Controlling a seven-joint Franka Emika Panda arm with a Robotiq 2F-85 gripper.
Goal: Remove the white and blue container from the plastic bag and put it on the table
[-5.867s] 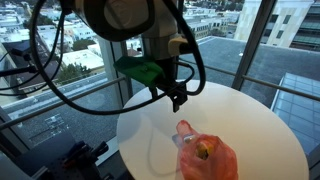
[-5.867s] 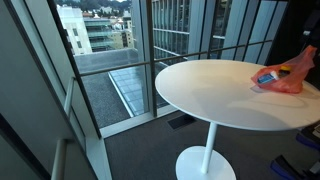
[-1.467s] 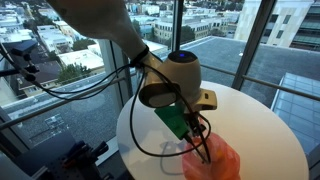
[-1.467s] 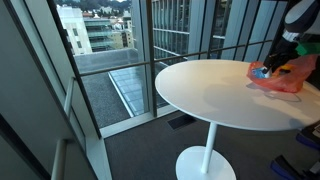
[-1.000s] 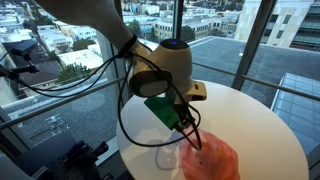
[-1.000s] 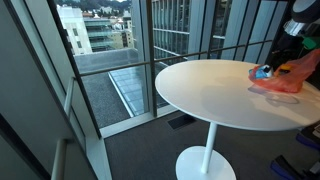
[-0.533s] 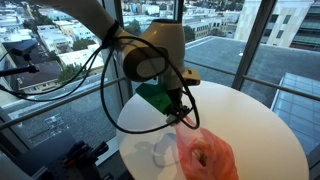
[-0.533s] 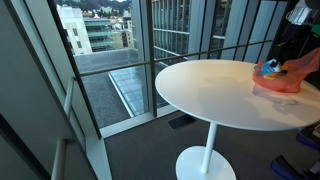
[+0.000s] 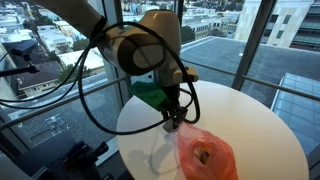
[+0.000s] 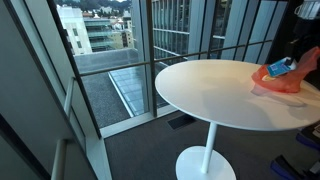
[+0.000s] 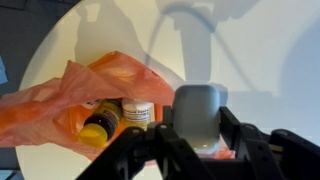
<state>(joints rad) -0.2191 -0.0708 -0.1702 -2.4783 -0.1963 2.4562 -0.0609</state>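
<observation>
Tall windows (image 10: 110, 40) with city buildings beyond stand behind a round white worktop (image 10: 200, 95) on a pedestal. The orange plastic bag (image 11: 60, 100) lies open on the worktop, and the white and blue container (image 11: 197, 108) sits at the bag's mouth, directly between the fingers of the gripper (image 11: 197, 140). The gripper is closed narrowly on the container's sides and holds it. In an exterior view the container (image 10: 280, 67) shows blue and white just above the bag (image 10: 285, 82); it looks clear of the worktop, though it is too small there to be sure.

In the wrist view a yellow-capped bottle (image 11: 97, 125) and a white labelled jar (image 11: 138, 113) remain inside the bag, left of the container.

Compared with half a second ago, the gripper (image 9: 172, 120) has drawn up and back from the bag (image 9: 205, 155). The container sits a little higher against the bag than it did. The bag has settled flatter on the worktop (image 9: 260, 120).
</observation>
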